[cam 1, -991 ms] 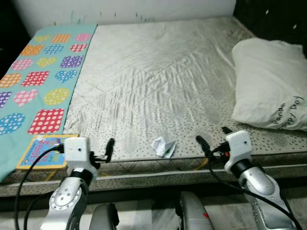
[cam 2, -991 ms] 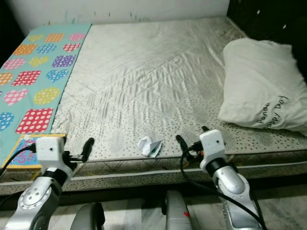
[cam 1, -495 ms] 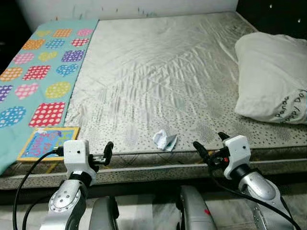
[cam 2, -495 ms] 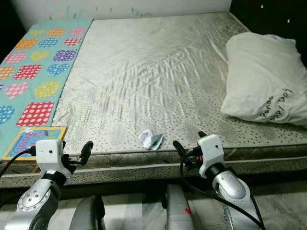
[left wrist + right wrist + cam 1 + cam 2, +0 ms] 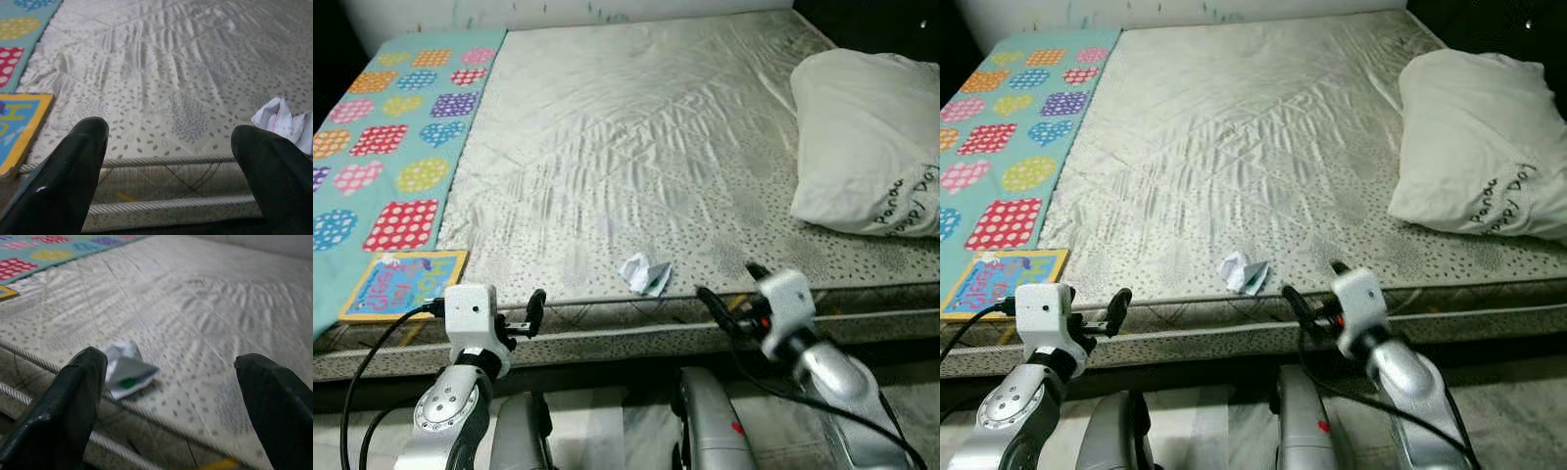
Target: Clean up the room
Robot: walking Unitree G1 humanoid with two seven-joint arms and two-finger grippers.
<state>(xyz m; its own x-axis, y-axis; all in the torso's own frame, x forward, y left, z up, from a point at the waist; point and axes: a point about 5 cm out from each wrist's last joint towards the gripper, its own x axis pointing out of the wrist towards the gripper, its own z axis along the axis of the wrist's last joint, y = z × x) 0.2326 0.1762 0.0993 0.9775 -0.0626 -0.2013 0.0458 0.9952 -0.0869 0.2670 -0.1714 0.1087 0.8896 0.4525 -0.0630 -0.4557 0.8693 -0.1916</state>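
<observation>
Crumpled paper (image 5: 644, 275) lying at the mattress (image 5: 636, 147) edge, between the two grippers.

The right gripper (image 5: 728, 297) is hovering just right of the paper, fingers spread wide, gripping nothing; the left gripper (image 5: 534, 311) is waiting further off on the other side, likewise wide and empty, a book (image 5: 403, 284) beyond it and a pillow (image 5: 871, 137) far right.

You have a crumpled paper wrapper (image 5: 1243, 271) lying near the front edge of the bed (image 5: 1234, 147), with the left end effector (image 5: 1119, 305) and right end effector (image 5: 1312, 291) both held open at that edge either side of it, and a white pillow (image 5: 1474, 147) beyond the right one.
</observation>
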